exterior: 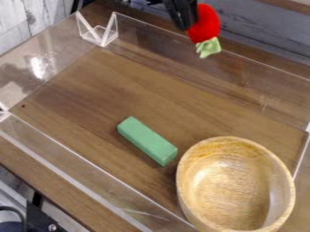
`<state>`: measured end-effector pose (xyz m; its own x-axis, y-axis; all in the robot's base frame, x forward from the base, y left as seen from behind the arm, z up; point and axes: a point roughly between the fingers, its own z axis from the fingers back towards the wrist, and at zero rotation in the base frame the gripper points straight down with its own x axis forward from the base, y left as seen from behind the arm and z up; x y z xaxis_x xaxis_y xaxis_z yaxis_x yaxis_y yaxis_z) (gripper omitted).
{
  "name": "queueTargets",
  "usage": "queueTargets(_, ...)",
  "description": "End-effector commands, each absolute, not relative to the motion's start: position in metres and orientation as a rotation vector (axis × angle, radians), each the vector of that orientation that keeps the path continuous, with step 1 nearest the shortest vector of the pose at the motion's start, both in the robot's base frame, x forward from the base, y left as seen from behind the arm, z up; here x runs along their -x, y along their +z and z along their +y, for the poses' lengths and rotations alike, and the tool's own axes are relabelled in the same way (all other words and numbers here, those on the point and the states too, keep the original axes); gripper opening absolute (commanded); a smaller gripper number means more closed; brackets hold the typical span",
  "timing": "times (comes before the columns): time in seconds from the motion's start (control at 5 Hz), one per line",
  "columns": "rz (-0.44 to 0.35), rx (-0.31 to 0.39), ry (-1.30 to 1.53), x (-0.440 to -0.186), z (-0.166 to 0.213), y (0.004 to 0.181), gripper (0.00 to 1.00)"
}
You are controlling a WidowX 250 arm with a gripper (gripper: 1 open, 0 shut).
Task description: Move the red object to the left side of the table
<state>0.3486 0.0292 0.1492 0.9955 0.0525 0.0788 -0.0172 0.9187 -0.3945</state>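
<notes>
Our gripper (189, 18) is clenched on the red object (204, 24), aloft over the far edge of the tabletop (97, 91). We should carry it left, clear of the acrylic wall (260, 62), and lower before releasing.

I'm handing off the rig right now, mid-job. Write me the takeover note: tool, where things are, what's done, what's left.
Tool: shut on the red object, which is lifted off the table, leafy end down.
Position: by the far wall of the table, right of centre in the camera view.
Others: green block lies flat mid-table; wooden bowl sits at the near right corner, empty.
Done: pick-up and lift.
Left: carry the red object to the left side, lower it, release.
</notes>
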Motion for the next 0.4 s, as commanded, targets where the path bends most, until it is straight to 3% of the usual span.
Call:
queueTargets(0.0, -0.155, 0.386, 0.029, -0.3433, 0.0303, 0.1769, 0.0)
queueTargets(0.2, -0.149, 0.386, 0.036, -0.3386, 0.0303, 0.1794, 0.0)
